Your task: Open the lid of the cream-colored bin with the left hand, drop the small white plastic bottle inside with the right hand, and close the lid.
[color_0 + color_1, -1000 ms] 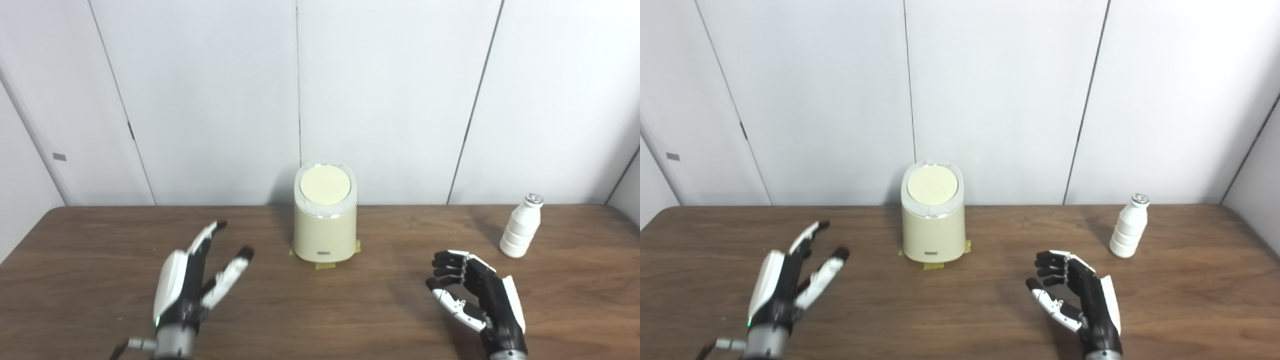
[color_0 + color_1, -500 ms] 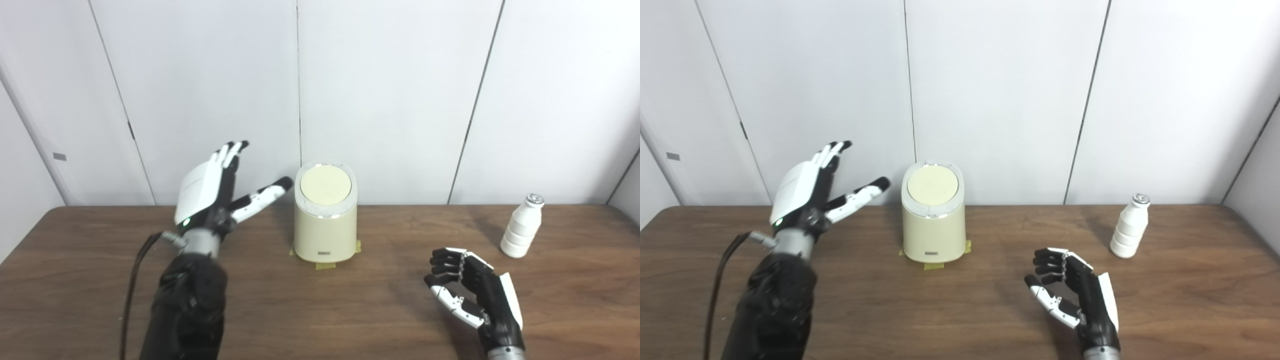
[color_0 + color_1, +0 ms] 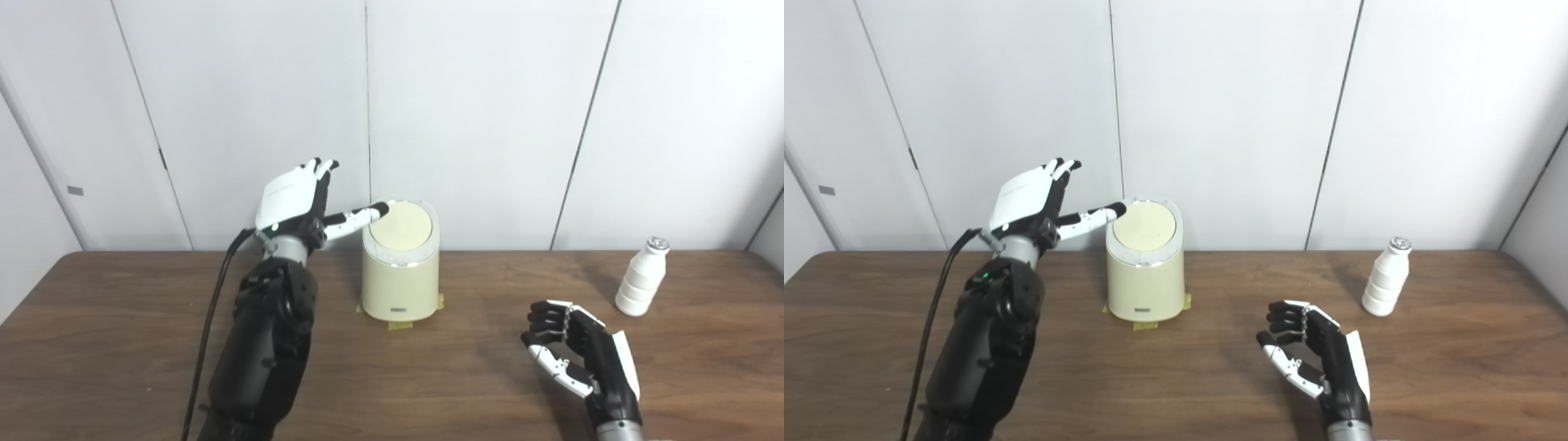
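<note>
The cream-colored bin (image 3: 399, 269) stands at the middle back of the wooden table (image 3: 392, 367), its round lid (image 3: 399, 225) shut and lying flat on top. My left hand (image 3: 300, 202) is raised just left of the bin, open, fingers spread; its thumb tip reaches the lid's left rim. The small white plastic bottle (image 3: 640, 278) stands upright at the back right of the table. My right hand (image 3: 579, 355) hovers low over the table near the front right, open with fingers loosely curled around nothing, well short of the bottle.
Strips of yellow tape (image 3: 401, 324) lie under the bin's base. White wall panels (image 3: 490, 110) rise directly behind the table's far edge. A black cable (image 3: 211, 318) hangs along my left arm.
My left hand has risen from the table's front left and swung forward and right until its thumb reaches the bin's lid rim. My right hand has barely moved.
</note>
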Controlling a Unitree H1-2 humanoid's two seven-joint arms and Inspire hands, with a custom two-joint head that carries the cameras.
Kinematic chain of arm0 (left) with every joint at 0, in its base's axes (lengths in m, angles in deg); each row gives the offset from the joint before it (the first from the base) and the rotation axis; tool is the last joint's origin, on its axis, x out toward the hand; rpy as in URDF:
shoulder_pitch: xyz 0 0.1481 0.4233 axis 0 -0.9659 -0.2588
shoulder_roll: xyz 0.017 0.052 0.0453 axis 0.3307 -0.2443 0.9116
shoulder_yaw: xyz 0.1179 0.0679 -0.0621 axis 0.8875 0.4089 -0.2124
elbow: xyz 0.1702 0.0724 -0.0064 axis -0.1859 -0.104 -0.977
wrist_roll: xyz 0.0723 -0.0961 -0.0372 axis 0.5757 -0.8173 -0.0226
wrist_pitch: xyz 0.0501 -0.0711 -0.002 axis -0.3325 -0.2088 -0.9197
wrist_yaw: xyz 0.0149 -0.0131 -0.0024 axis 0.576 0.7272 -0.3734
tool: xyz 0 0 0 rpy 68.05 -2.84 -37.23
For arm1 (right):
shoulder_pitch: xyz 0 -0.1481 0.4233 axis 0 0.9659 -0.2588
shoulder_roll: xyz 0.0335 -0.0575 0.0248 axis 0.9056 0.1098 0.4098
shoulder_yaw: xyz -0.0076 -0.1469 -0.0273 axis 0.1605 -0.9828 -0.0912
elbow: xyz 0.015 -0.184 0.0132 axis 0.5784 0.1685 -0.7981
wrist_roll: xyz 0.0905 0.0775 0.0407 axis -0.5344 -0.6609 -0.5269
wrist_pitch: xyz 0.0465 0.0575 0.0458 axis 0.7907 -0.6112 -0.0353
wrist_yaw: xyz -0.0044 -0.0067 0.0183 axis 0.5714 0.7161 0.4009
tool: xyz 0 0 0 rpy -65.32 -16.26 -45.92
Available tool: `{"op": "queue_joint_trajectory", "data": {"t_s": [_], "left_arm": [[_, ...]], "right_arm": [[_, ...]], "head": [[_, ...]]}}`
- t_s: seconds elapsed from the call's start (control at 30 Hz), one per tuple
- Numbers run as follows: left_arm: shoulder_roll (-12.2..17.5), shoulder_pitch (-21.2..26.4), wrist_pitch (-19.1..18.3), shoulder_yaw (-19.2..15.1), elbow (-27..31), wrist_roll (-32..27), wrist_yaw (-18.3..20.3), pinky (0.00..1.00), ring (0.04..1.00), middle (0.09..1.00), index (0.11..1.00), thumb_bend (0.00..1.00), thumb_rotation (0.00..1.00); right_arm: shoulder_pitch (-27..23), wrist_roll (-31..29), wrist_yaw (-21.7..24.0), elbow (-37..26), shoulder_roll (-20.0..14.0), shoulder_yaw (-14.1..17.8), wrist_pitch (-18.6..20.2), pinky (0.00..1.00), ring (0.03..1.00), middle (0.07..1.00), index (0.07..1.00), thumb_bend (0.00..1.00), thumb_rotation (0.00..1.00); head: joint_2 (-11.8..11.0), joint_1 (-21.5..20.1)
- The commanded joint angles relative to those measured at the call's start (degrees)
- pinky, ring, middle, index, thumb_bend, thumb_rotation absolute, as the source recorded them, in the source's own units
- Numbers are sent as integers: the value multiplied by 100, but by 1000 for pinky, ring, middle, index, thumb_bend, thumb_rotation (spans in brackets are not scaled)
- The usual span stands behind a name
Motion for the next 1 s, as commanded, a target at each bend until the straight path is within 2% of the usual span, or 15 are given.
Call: {"op": "queue_joint_trajectory", "data": {"t_s": [0.0, 0.13, 0.3, 0.4, 0.7, 0.8, 0.97], "left_arm": [[-32, 422, 6, 6, -167, 157, -179, 1000, 1000, 1000, 979, 801, 785], [-103, 642, 5, -17, -621, 295, -139, 1000, 1000, 1000, 982, 807, 792], [-242, 814, 6, -164, -970, 527, -46, 1000, 1000, 1000, 986, 808, 780], [-258, 868, 5, -151, -1169, 572, -105, 1000, 1000, 1000, 985, 815, 771], [-367, 845, 5, -22, -1501, 558, -293, 1000, 1000, 1000, 963, 840, 710], [-413, 832, 5, -36, -1553, 642, -287, 1000, 1000, 1000, 969, 849, 733], [-438, 836, 5, -9, -1619, 676, -336, 1000, 1000, 1000, 965, 848, 773]], "right_arm": [[-31, 56, -40, 128, 32, -30, -221, 511, 589, 610, 610, 265, 199], [-39, 70, -58, 157, 33, -41, -290, 510, 587, 608, 607, 258, 162], [-32, 112, -108, 152, 52, -40, -269, 511, 590, 609, 604, 273, 218], [-30, 125, -119, 153, 35, -57, -296, 505, 585, 605, 602, 265, 203], [-25, 120, -132, 94, 15, -68, -211, 508, 588, 612, 607, 259, 184], [-26, 125, -135, 99, 16, -77, -237, 505, 586, 610, 604, 255, 161], [-33, 131, -147, 107, 29, -73, -185, 515, 591, 612, 606, 258, 200]], "head": [[-7, 4], [-20, -5], [-11, -27], [0, -52], [7, -74], [8, -88], [1, -94]]}}
